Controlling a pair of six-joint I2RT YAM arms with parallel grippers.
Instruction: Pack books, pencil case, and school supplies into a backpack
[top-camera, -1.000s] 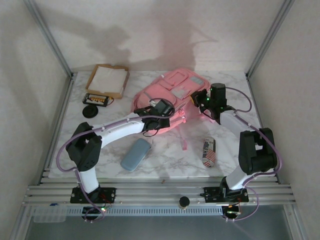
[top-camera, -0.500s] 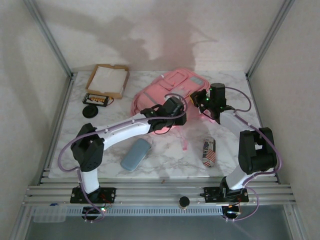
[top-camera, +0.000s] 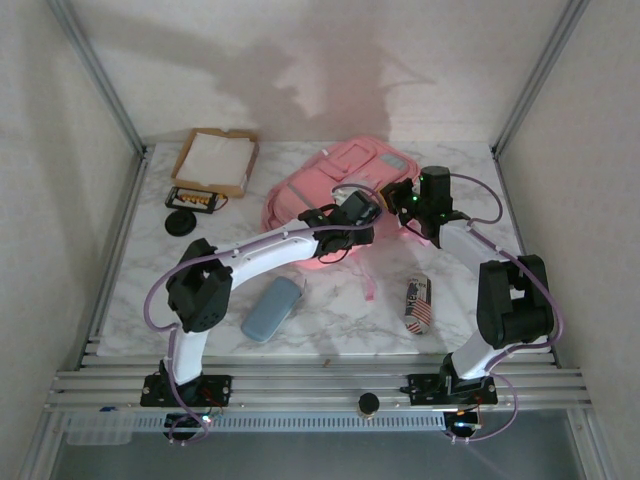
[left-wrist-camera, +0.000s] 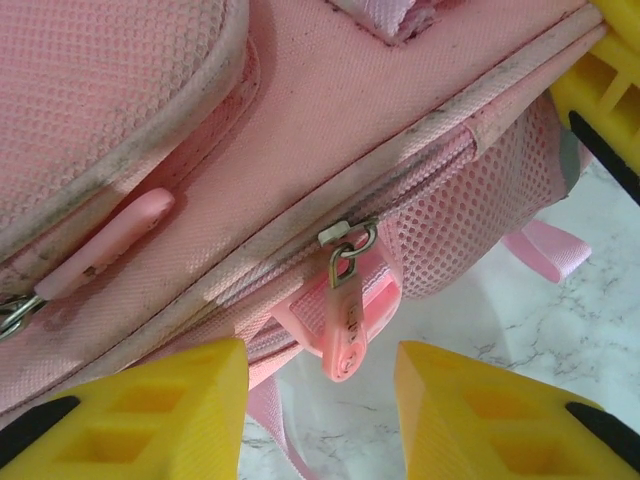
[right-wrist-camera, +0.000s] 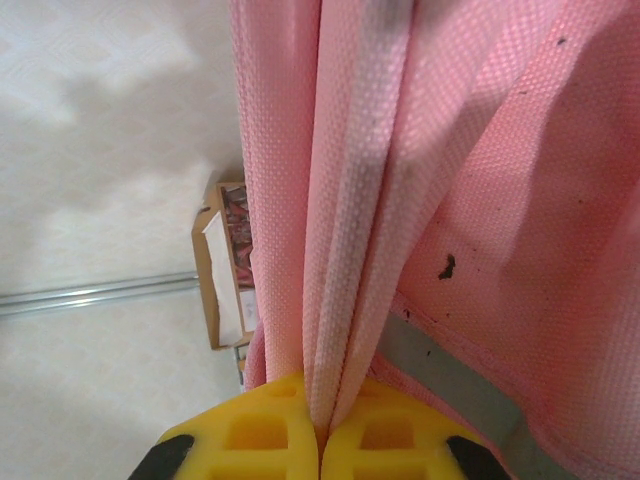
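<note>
The pink backpack (top-camera: 335, 180) lies at the back centre of the marble table. My left gripper (top-camera: 352, 218) is at its near edge, open. In the left wrist view the yellow fingertips (left-wrist-camera: 160, 410) stand apart on either side of a pink zipper pull (left-wrist-camera: 346, 325), which hangs free from its slider (left-wrist-camera: 347, 240) without touching them. My right gripper (top-camera: 398, 196) is shut on a fold of backpack fabric (right-wrist-camera: 330, 250) at the bag's right side and holds it up. A grey-blue oblong case (top-camera: 271, 307) and a flag-printed pouch (top-camera: 417, 304) lie in front. The books are out of view.
A shallow cardboard tray (top-camera: 214, 160) with a white sheet sits at the back left. Near it are a small dark box of orange items (top-camera: 193, 199) and a black round thing (top-camera: 180, 222). A pink strap (top-camera: 369, 268) trails toward the front. Frame posts stand at both back corners.
My left gripper has opened, let go of the zipper pull, and moved right along the backpack's near edge. The right gripper has kept its hold and place.
</note>
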